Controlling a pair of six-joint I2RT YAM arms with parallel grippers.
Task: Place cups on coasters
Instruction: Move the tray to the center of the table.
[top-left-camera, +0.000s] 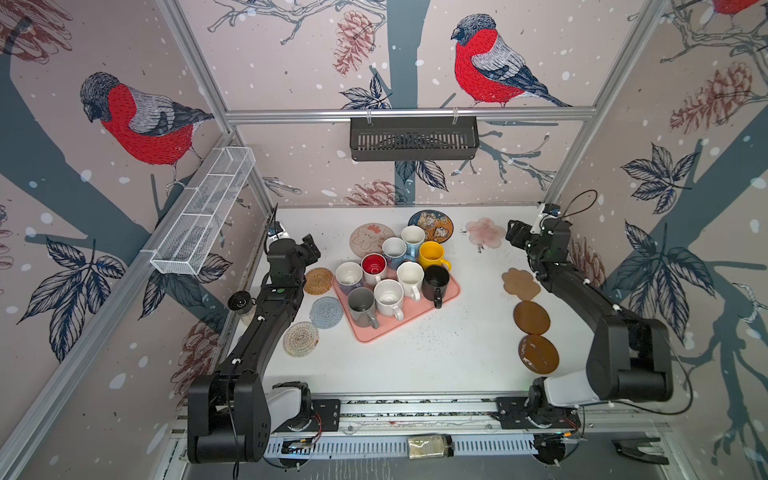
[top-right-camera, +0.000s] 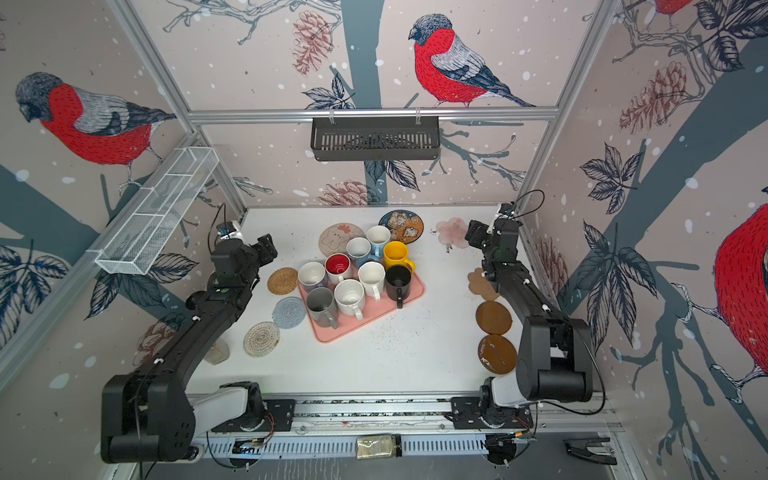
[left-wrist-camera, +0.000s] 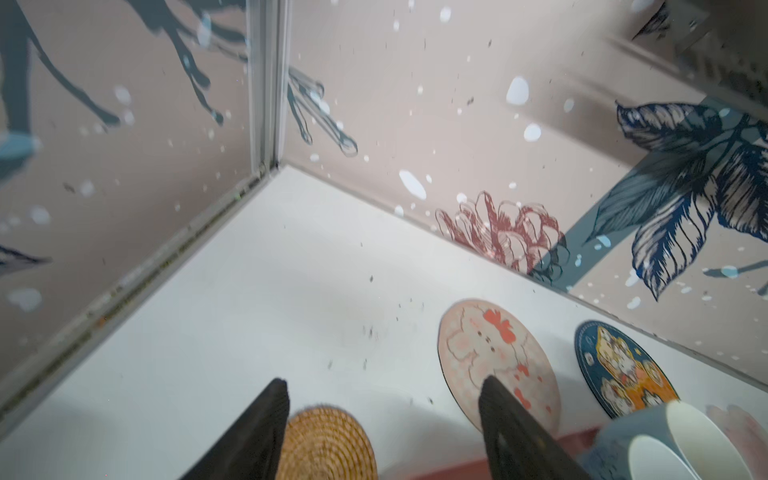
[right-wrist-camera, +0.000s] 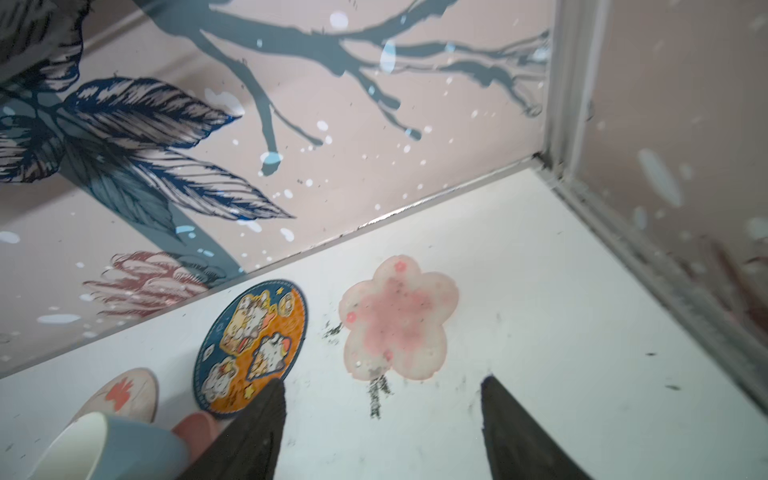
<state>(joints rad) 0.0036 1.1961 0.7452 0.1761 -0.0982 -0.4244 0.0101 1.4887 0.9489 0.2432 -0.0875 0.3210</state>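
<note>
My left jaws stand apart with nothing between them. In the left wrist view the straw coaster shows through the gap, lying flat on the white bench. My right jaws are spread just as wide and are empty too, hanging over bare bench just beside the pink flower coaster.

The cups are bunched mid-bench on the pink tray. The grey mug stands at its near corner with the front white mug beside it and the rear white mug just behind. The black mug is at the right edge and the yellow mug at the far corner. The lavender mug and the red-inside mug are on the left side. The nearer light blue mug and the farther light blue mug crowd the far end; I cannot tell whether they rest on the tray or on the bench.

Every coaster lies bare. To my left, the straw one, the grey round and the cream round run along the tray's side. Behind the cups lie the beige cartoon coaster and the blue cartoon coaster. To my right, below the flower, come the tan cloud coaster, the farther brown disc and the nearer brown disc.
</note>
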